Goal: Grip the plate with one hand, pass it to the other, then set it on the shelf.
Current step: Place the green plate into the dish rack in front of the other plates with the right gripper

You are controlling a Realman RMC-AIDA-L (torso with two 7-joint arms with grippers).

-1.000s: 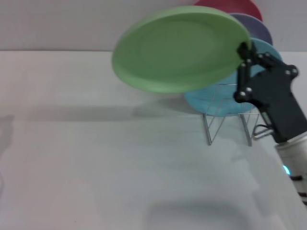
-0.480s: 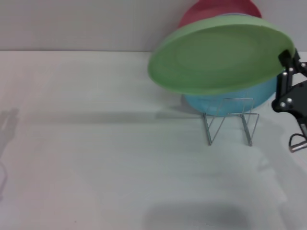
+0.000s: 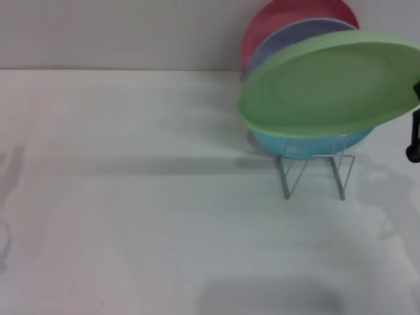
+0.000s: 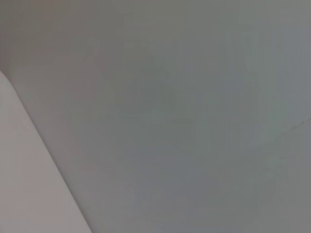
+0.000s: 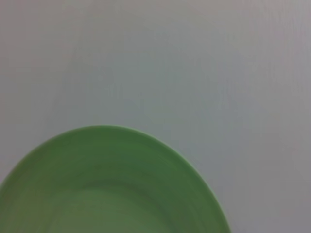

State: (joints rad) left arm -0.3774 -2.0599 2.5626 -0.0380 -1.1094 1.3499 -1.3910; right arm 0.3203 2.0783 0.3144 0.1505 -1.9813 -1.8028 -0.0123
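We are looking down from the robot's head at a pale, matte tabletop (image 3: 131, 216) with a plain grey wall behind it. The light green plate (image 3: 331, 84) is hanging in the air at the right side of the scene, tilted so that its shallow inner face is turning toward us, and it is floating just above the silver wire rack (image 3: 314, 172). It is covering most of the plates that are standing upright in that rack: a turquoise plate (image 3: 308, 144) is peeking out below the green rim, a lavender plate (image 3: 289, 36) is showing above it, and a red plate (image 3: 275, 20) is standing farthest back.

At the far right edge of the head view, a small black piece of the right gripper (image 3: 415, 131) is showing beside the plate's rim (most of it is cut off by the frame). Its fingers are closed on the plate.

From the right wrist camera we are seeing the upper arc of the green plate (image 5: 107, 187) filling the lower part of the view against the grey wall, and no fingers are appearing there.

The left wrist camera is showing only blank grey surface, and the left gripper is not appearing in any view.
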